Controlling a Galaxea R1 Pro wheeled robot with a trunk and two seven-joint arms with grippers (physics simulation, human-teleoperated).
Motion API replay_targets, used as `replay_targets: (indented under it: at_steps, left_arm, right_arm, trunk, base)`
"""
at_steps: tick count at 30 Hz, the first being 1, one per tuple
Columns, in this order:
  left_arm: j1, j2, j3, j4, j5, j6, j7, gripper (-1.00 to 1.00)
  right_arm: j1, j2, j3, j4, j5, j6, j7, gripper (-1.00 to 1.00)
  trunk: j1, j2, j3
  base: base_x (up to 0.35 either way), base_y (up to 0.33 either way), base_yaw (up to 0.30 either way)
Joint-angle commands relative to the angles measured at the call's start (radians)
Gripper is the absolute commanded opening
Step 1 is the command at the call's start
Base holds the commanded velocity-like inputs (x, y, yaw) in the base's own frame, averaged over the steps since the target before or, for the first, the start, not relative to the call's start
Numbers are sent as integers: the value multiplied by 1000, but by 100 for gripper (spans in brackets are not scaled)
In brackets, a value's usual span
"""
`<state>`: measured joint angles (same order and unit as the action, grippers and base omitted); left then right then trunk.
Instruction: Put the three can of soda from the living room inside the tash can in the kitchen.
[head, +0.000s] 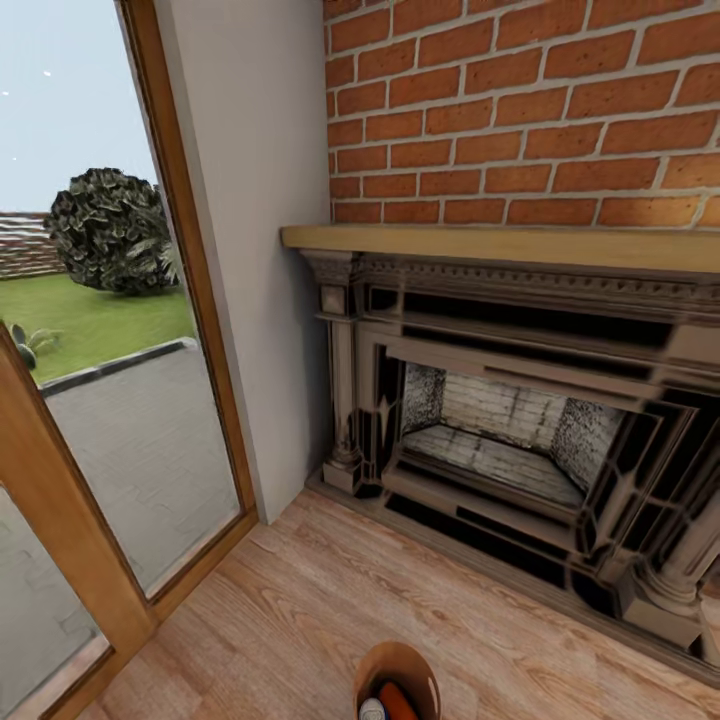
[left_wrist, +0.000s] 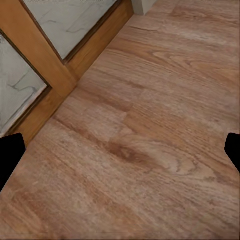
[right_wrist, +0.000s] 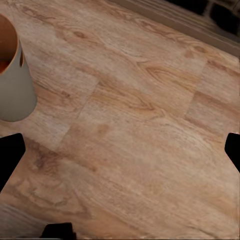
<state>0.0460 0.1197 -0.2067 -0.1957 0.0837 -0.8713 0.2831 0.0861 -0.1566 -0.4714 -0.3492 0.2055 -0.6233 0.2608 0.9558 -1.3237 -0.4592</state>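
Observation:
The tash can (head: 424, 683) sits at the bottom edge of the head view on the wood floor, coppery brown inside. In it lie an orange can of soda (head: 396, 701) and a silvery can top (head: 372, 710). The right wrist view catches the pale grey outside of the tash can (right_wrist: 14, 85) standing on the floor, off to one side of my right gripper (right_wrist: 120, 155). That gripper is open, its dark fingertips (right_wrist: 10, 162) far apart over bare floor. My left gripper (left_wrist: 120, 155) is open too, above floorboards near the door frame.
This is the living room: a dark ornate fireplace (head: 520, 420) with a wooden mantel under a red brick wall (head: 520, 110) stands ahead and to the right. A wood-framed glass door (head: 110, 400) to a garden is at the left. Wood floor (head: 300, 620) lies between.

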Motion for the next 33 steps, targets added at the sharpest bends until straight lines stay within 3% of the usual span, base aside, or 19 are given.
replay_targets:
  at_steps: [1, 7, 11, 16, 27, 33]
  left_arm:
    - [0, 0, 0, 14, -2, -23, 0, 100]
    - [0, 0, -2, 53, -4, -91, -1, 100]
    - [2, 1, -2, 62, -5, -175, -1, 100]
    - [24, 1, -3, 64, -3, -176, -1, 100]
    - [32, 0, -3, 73, -2, -176, -1, 100]
    - [32, 0, -1, 100, -1, -176, 0, 100]
  right_arm:
    - [0, -3, 1, 23, 1, -8, 0, 100]
    - [0, -8, 2, 114, 4, -20, 0, 100]
    - [0, -9, 3, 165, 6, -26, 0, 100]
    - [0, -9, 3, 226, 8, -73, 0, 100]
    - [0, -6, 10, 270, 6, -85, -1, 100]
    - [0, -6, 6, 283, 4, -85, -3, 100]
  trunk:
    - [-4, 7, 3]
    - [-27, 49, 22]
    - [-42, 77, 35]
    - [-42, 77, 35]
    - [-42, 77, 35]
    - [-65, 119, 53]
  base:
    - [0, 0, 0]
    - [0, 0, 0]
    - [0, 0, 0]
    - [0, 0, 0]
    - [0, 0, 0]
    - [0, 0, 0]
